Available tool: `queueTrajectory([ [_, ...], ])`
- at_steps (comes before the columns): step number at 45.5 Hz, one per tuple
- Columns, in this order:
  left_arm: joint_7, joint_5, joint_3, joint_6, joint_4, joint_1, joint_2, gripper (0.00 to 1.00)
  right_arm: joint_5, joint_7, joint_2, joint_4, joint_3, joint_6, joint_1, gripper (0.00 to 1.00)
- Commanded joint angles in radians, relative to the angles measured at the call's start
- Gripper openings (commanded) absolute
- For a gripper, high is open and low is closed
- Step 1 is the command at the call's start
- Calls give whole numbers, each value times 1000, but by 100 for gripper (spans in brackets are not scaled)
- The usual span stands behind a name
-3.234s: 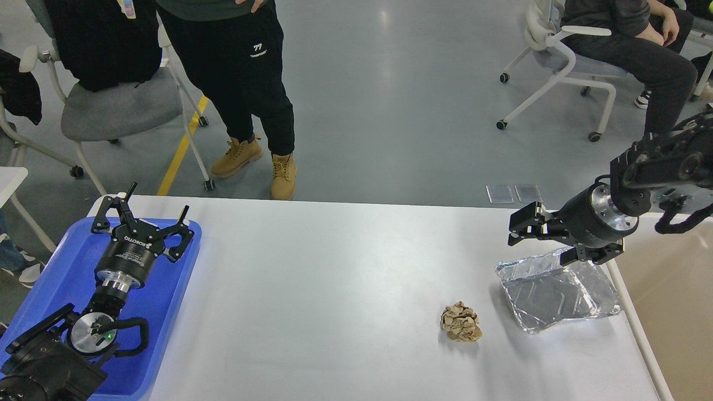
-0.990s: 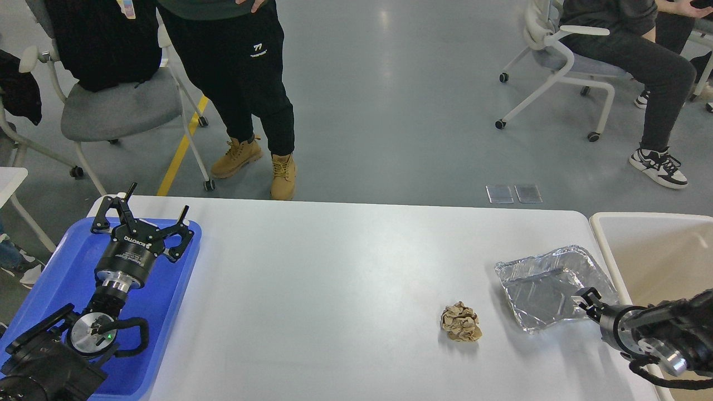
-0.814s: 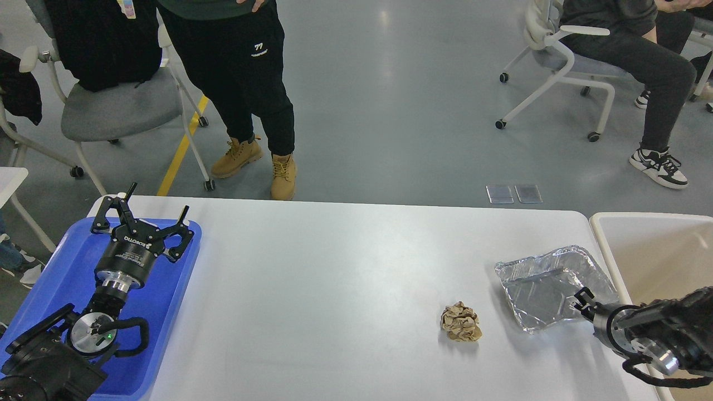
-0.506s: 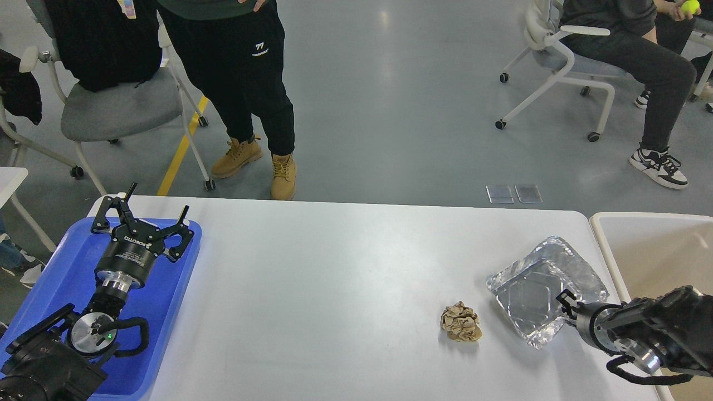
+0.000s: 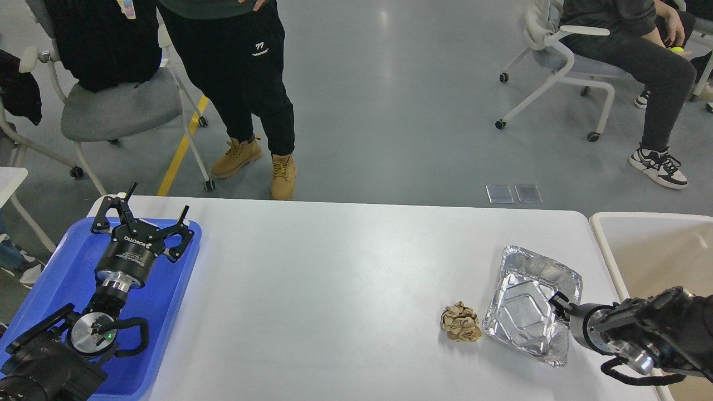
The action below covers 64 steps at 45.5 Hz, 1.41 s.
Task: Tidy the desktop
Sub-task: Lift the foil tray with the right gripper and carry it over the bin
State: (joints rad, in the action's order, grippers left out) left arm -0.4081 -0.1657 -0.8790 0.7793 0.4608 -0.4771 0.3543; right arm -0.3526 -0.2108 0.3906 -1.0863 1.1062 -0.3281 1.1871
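Observation:
The white desktop (image 5: 345,278) holds a crumpled brown paper ball (image 5: 460,322) and a silver foil tray (image 5: 521,312) at the right. The foil tray is turned and tipped, its left rim close beside the paper ball. My right gripper (image 5: 558,309) comes in low from the right and is closed on the foil tray's right rim; its fingers are small and dark. My left gripper (image 5: 139,214) is open and empty, held above the far end of the blue tray (image 5: 55,273) at the left.
A beige bin with a cream rim (image 5: 601,234) stands off the desktop's right edge. A person in tan boots (image 5: 262,161) stands at the far edge. Chairs and a seated person are on the floor behind.
My right arm swung down from above the foil tray to its right rim, then moved left. The foil tray turned and tipped toward the paper ball with it. The left arm has not moved.

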Motion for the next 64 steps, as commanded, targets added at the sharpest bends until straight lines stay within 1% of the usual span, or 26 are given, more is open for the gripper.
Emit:
queueTrajectory([
  [1,0,0,0,0,1,0,0,99,6,-2,17,-6,21,6,31,0],
  [8,0,0,0,0,-1,0,-1,99,69,-2,85,-43,105,35,149,0],
  [12,0,0,0,0,-1,0,0,99,113,-4,126,-81,159,89,244,0],
  [17,0,0,0,0,1,0,-1,99,187,-4,168,-164,221,176,402,0],
  [22,0,0,0,0,-1,0,-1,99,277,-4,175,-244,290,241,560,0],
  [26,0,0,0,0,1,0,-1,99,334,-4,171,-294,334,287,660,0],
  [31,0,0,0,0,-1,0,-1,99,391,-4,165,-342,363,369,773,0],
  [43,0,0,0,0,-1,0,0,99,483,-2,160,-351,374,589,980,0],
  [45,0,0,0,0,1,0,0,99,495,-2,153,-350,373,647,1020,0],
  [52,0,0,0,0,1,0,-1,99,527,-2,143,-346,371,756,1100,0],
  [58,0,0,0,0,-1,0,0,99,535,-2,122,-346,365,824,1172,0],
  [64,0,0,0,0,-1,0,0,99,534,-2,102,-348,359,842,1209,0],
])
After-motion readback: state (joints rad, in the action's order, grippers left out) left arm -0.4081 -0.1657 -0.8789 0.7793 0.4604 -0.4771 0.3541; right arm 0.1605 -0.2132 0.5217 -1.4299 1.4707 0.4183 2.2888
